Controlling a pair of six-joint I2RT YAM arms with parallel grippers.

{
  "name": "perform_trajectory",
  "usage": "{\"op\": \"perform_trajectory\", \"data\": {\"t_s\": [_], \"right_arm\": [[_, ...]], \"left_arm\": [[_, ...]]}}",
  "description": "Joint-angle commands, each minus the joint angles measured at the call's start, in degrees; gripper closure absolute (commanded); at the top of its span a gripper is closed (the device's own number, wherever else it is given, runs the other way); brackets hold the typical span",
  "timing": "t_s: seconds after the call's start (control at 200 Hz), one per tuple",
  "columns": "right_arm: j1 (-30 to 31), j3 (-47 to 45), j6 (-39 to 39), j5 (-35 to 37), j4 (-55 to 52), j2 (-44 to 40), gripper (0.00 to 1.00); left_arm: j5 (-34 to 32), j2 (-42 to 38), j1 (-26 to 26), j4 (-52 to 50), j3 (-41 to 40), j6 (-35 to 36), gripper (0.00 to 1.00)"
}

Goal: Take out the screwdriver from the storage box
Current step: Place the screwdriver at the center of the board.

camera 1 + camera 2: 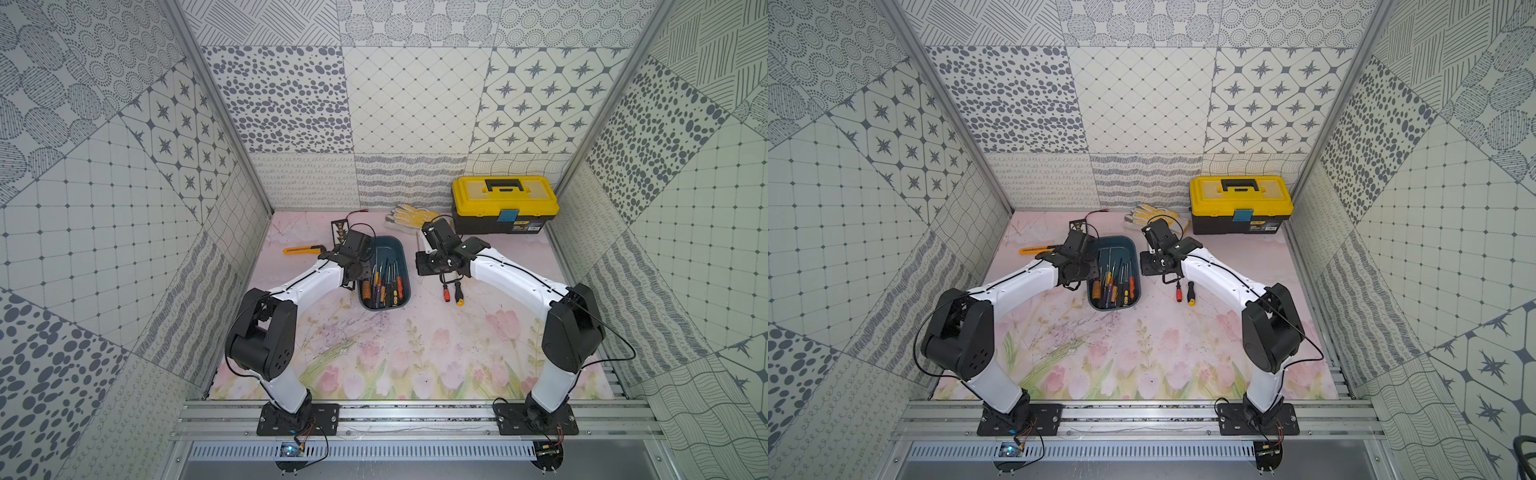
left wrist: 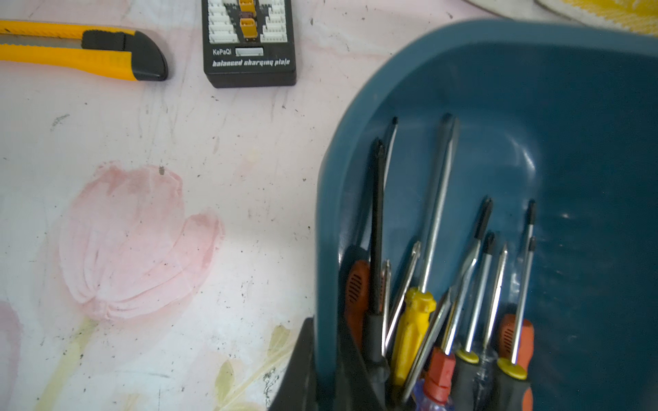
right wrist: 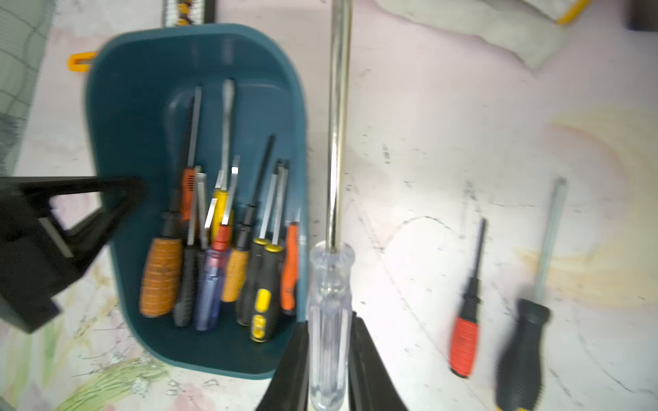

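The storage box (image 1: 390, 247), a teal-blue tub, lies mid-table with several screwdrivers (image 1: 382, 284) inside, handles toward the near end. My left gripper (image 2: 325, 338) is shut on the box's left wall (image 2: 331, 213), one finger outside and one inside; in a top view it sits at the tub's left rim (image 1: 360, 272). My right gripper (image 3: 329, 331) is shut on a clear-handled screwdriver (image 3: 327, 284), held just outside the box's right wall (image 3: 302, 142), over the table, with its long steel shaft pointing away. In both top views the right wrist hides this gripper's fingers.
Two screwdrivers lie on the mat right of the box: a red-handled one (image 3: 463, 338) and a black-handled one (image 3: 523, 341). A yellow-lidded toolbox (image 1: 505, 203) and gloves (image 1: 409, 216) sit at the back. A yellow utility knife (image 2: 82, 49) and a black charging plate (image 2: 249, 64) lie left of the box.
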Motion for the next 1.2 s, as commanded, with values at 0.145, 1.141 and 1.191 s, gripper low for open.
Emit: {"op": "perform_trajectory", "data": {"t_s": [0.145,1.141,1.191], "right_arm": [[-7.7,-7.6,-4.8,3.7,-4.1,-5.4,1.00],[-13.5,-12.0,-10.6,2.8,-2.3,6.7,1.00],[-13.5,-11.7,-10.4,2.0,-2.3,7.3,1.00]], "left_arm": [[-2.4,-0.5,-0.1,2.9,1.2,0.3,1.00],[-1.7,0.2,-0.1,2.0,2.2,0.8,1.00],[-1.7,0.3,-0.1,1.9,2.3,0.8,1.00]]}}
